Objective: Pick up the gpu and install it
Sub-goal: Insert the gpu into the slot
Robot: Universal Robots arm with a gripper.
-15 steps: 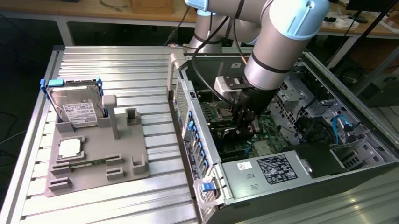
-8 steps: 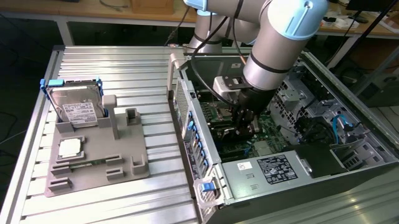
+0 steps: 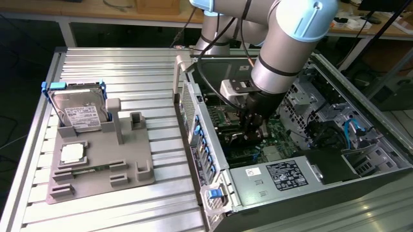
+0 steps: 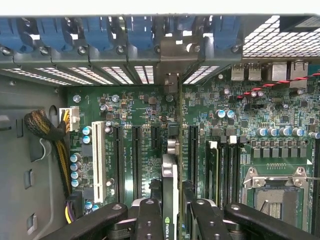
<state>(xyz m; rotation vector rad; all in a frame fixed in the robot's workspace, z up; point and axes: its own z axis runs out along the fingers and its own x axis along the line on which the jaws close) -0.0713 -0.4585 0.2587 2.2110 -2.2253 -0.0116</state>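
The jaws are closed on the thin, dark gpu card with a silvery edge (image 4: pixel 170 175). It stands on its edge just over the green main board (image 4: pixel 250 125), inside the open grey computer case (image 3: pixel 193 104). To do this well, keep the card straight, in line with the long black slots (image 4: pixel 136 155) — no tilting.

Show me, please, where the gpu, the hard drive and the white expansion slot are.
gpu (image 4: pixel 170 185): wrist view, on its silvery edge.
hard drive (image 3: pixel 82 117): exterior view, on its white label.
white expansion slot (image 4: pixel 98 160): wrist view, midway along it.

bare slots (image 4: pixel 136 160) flank gpu (image 4: pixel 170 187), case wall (image 3: pixel 191 108) close
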